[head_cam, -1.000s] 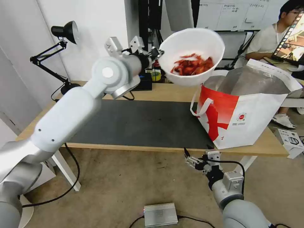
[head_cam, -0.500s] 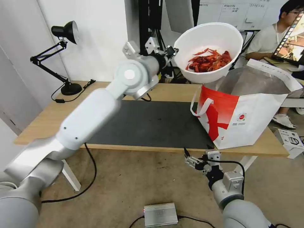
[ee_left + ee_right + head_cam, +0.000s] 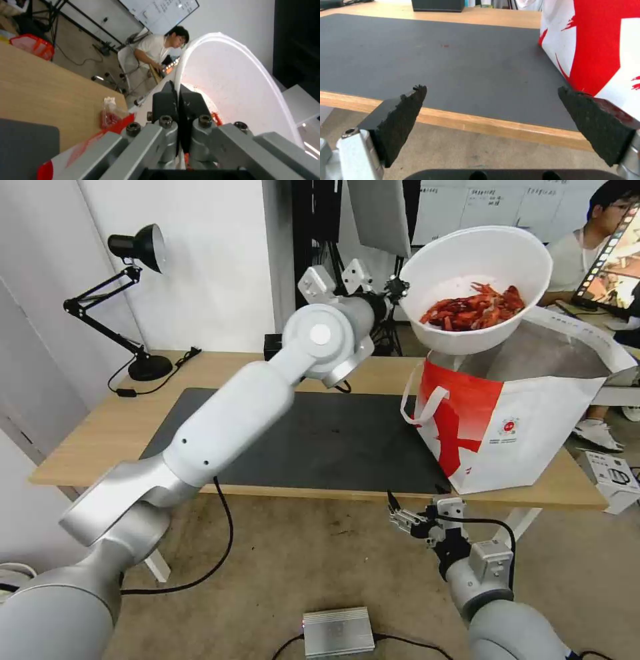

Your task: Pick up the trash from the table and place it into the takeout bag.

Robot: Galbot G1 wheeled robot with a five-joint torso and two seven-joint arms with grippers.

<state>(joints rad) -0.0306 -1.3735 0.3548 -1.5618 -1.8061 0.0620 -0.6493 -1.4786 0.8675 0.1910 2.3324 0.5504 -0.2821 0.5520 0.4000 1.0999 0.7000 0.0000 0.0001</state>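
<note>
Bowl (image 3: 477, 290) of red shell scraps (image 3: 477, 307) hanging up high, right over the open top of the takeout bag (image 3: 513, 427). Left tool (image 3: 398, 287) pinching the bowl's white rim tight, fingers (image 3: 173, 100) clamped on both sides of it. Bag standing on the table (image 3: 93, 427) at the right end of the dark mat (image 3: 320, 437). Right tool (image 3: 399, 517) waiting low, just above and in front of the table's front edge, pads (image 3: 403, 115) spread wide apart, holding nothing.

White wall (image 3: 213, 260), black desk lamp (image 3: 130, 280), beige floor (image 3: 287, 573)
</note>
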